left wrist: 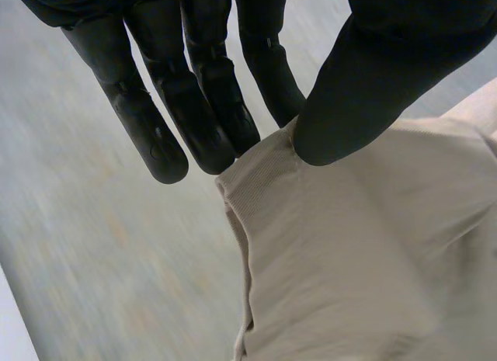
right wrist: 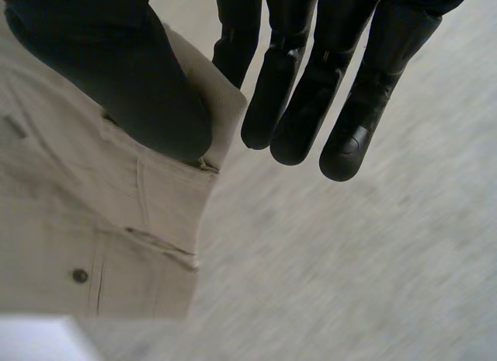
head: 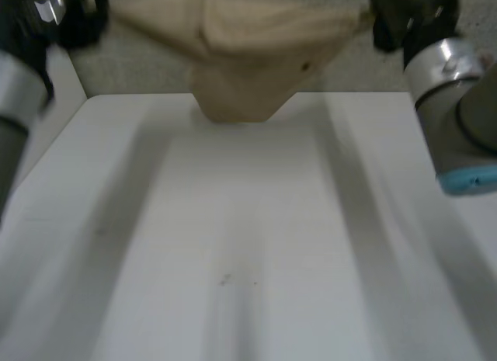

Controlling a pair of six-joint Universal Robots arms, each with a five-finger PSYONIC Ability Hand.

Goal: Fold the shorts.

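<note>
Surface: white table [head: 248,244] across the lower and middle frame of the head view, bare apart from a few small dark specks near its centre.
Background: grey carpet [head: 140,62] beyond the table's far edge, in the upper frame.
Task's thing: beige shorts [head: 248,50] at upper centre of the head view, lifted off the table and stretched between the two hands.
Shape of the shorts: wide along the held upper edge, sagging in soft folds to a blunt point over the table's far edge. Whether that point touches the table cannot be told.
Details of the cloth: light tan woven fabric. A small dark button [right wrist: 80,275] and stitched pocket seams show on the part below the right hand's thumb.
Left hand [left wrist: 194,105]: fingers straight and close together behind the cloth, thumb in front. They pinch one upper corner of the shorts, with the fabric hanging away below the fingertips.
Right hand [right wrist: 311,105]: fingers straight, thumb pressed over the opposite upper corner. The cloth is nipped between thumb and fingers.
Right arm [head: 454,105]: grey joint with a light-blue cap, at the right edge of the head view.
</note>
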